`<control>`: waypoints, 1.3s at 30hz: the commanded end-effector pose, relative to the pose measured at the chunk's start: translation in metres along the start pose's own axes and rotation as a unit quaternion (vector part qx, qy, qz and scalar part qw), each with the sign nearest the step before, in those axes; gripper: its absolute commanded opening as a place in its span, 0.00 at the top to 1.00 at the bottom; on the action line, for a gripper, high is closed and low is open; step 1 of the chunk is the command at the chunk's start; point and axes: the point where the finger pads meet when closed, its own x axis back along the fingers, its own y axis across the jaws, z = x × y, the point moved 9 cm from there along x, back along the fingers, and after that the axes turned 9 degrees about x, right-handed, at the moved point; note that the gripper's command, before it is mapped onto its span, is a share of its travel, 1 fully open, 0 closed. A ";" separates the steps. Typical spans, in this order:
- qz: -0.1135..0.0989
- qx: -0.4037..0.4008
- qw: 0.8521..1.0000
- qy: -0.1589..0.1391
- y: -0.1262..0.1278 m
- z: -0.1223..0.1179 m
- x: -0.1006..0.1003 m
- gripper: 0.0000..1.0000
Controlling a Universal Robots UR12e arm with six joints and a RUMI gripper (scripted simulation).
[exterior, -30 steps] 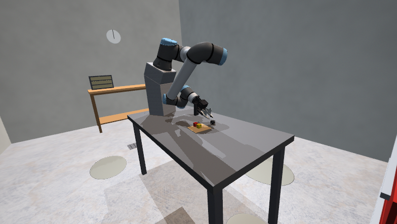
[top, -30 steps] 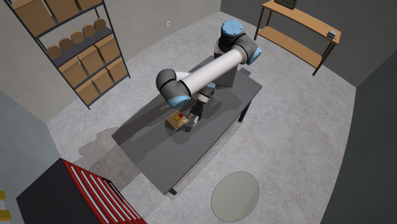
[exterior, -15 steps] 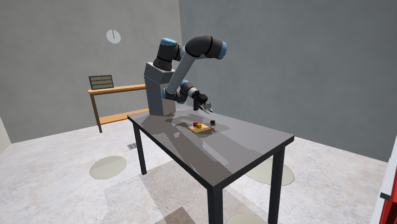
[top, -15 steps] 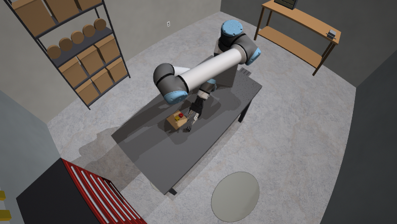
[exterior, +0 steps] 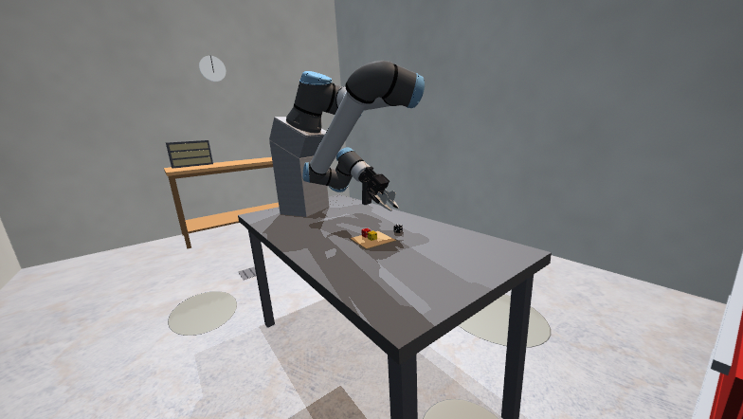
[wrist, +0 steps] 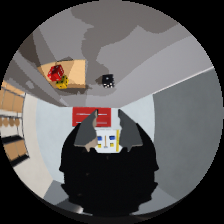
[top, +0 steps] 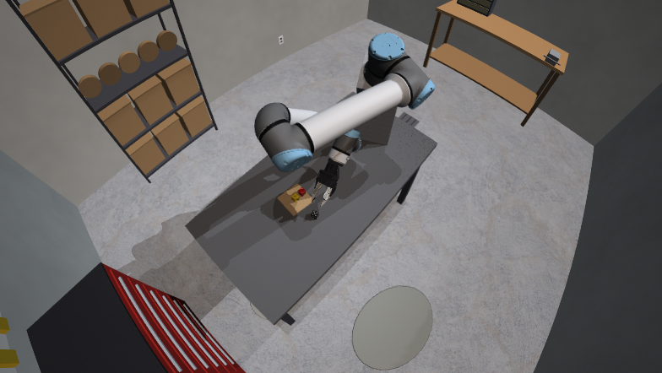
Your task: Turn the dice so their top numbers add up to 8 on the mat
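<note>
Pincer (top: 317, 202) (exterior: 393, 208) (wrist: 108, 109): spread part-way, nothing between the tips; raised over the table (top: 278, 263) (exterior: 442, 281) (wrist: 130, 55), slanting down and forward.
Gap between tips: roughly in line with the black die in the wrist view; worth keeping so on any approach.
Black die (top: 314, 214) (exterior: 398, 228) (wrist: 108, 81): on the table, just beyond the tips and apart from them, off the mat (top: 299, 207) (exterior: 370, 245) (wrist: 77, 72) but near it.
Step in hand: probably to read the black die's top, then turn or fetch accordingly.
Grip: best widened a little before lowering, then closed evenly on two opposite side faces, square to them; a corner pinch likely to twist the cube.
Turn: best made in quarter rolls, set down low and gently, released only with a whole face down.
Mat: bare wood toward the black die's side; good landing place, well inside the edge.
Yellow die (top: 295, 197) (exterior: 372, 235) (wrist: 62, 82): on the mat, close beside the red; easily nudged by a careless finger.
Red die (top: 301, 191) (exterior: 365, 232) (wrist: 56, 73): on the mat, near an edge; worth checking for overhang.
Top numbers: too small to read surely; sum to be confirmed before letting go for good.
</note>
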 end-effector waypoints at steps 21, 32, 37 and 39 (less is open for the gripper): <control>-0.027 0.000 0.985 0.172 -0.008 -0.048 -0.013 0.72; -0.040 0.000 0.967 0.253 -0.011 -0.068 -0.022 0.72; -0.045 0.000 0.956 0.290 -0.013 -0.077 -0.028 0.72; -0.047 0.000 0.952 0.301 -0.013 -0.080 -0.030 0.72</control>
